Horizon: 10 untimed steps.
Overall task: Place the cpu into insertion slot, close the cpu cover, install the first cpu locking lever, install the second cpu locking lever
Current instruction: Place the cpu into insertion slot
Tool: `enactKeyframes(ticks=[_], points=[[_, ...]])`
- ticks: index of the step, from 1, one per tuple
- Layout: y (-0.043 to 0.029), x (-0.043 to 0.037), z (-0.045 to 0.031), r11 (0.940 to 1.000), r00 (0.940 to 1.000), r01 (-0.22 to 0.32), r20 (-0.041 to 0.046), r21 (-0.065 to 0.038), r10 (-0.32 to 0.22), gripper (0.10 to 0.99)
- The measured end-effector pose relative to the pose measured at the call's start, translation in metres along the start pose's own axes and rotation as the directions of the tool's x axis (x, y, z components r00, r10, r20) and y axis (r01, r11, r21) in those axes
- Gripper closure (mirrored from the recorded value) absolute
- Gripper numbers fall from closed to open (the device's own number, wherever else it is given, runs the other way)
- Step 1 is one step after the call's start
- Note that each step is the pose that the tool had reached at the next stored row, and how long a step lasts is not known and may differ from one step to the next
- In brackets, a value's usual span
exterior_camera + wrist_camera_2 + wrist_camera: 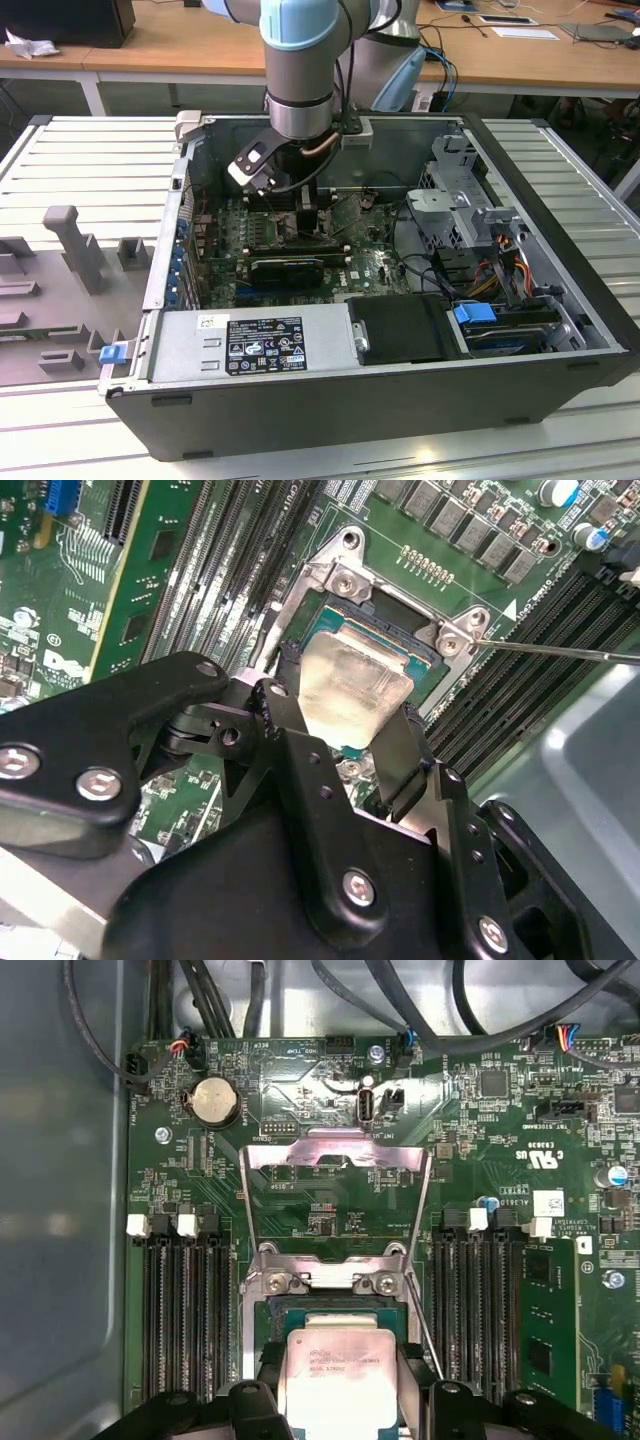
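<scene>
The cpu, a flat silvery square, sits between the black fingers of my gripper, which is open around its two opposite edges. It is at the insertion slot, close to its metal rim; I cannot tell whether it touches the contacts. In the first wrist view the cpu covers most of the insertion slot. The cpu cover is swung open and lies back beyond the slot. A thin locking lever runs beside the socket. In the exterior view my gripper reaches down into the case.
Long black memory slots flank the socket on both sides. Cables cross above the board's far edge. The open case has a drive cage at the exterior view's right and a power supply in front.
</scene>
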State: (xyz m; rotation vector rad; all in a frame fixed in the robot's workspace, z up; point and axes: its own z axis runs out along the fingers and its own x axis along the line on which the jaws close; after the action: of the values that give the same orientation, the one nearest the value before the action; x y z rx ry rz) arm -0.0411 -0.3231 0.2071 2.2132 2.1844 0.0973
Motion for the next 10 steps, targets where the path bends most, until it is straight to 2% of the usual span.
enactKeyframes(ticks=[3,5,10], points=[[0.0009,0.0002,0.0015,1.0,1.0,0.0,0.0,0.001,0.0,0.557],[0.0007,0.0003,0.0053,1.0,1.0,0.0,0.0003,0.001,0.0,0.557],[-0.0003,0.0007,0.0063,1.0,1.0,0.0,0.0004,0.001,0.0,0.557]])
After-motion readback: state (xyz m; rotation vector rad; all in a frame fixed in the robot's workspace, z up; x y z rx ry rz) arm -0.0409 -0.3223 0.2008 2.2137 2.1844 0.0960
